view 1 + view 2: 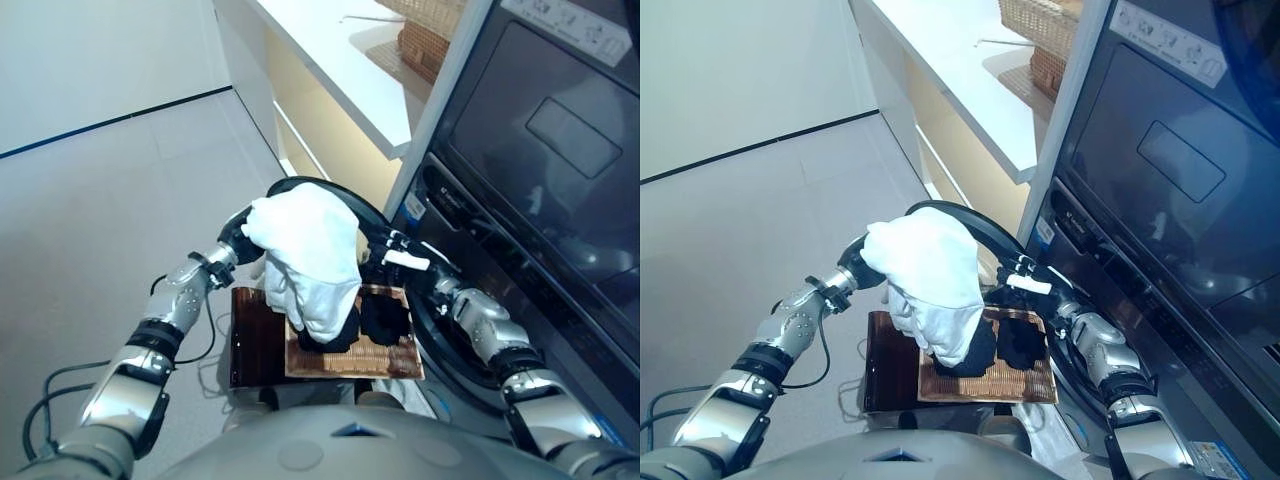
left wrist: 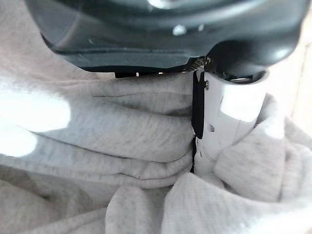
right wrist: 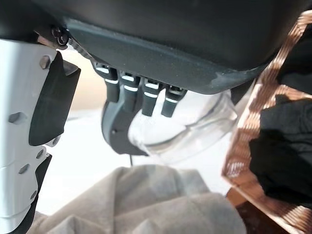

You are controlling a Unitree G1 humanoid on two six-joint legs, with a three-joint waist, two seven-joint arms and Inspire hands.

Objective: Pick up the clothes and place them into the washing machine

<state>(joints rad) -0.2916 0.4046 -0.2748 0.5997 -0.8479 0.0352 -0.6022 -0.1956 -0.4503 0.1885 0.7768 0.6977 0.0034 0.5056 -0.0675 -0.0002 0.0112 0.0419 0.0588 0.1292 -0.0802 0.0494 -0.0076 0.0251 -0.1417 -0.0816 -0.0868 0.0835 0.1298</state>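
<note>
L hand (image 1: 238,232) fingers clamped in white garment (image 1: 310,255), held up clear of basket (image 1: 398,362) for washer door (image 1: 980,228); R hand (image 1: 400,255) fingers straight, empty.

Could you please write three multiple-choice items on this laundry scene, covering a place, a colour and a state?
1. Where is the white garment?
A. in the left hand, above the basket
B. on the floor
C. on the counter

2. What colour are the clothes left in the basket?
A. red
B. black
C. yellow

3. How is the right hand?
A. clamped on the basket
B. gripping black cloth
C. open, holding nothing

Answers:
1 A, the left wrist view shows cloth bunched round the thumb.
2 B, dark cloth lies in the basket.
3 C, its fingers hang free in its wrist view.
</note>
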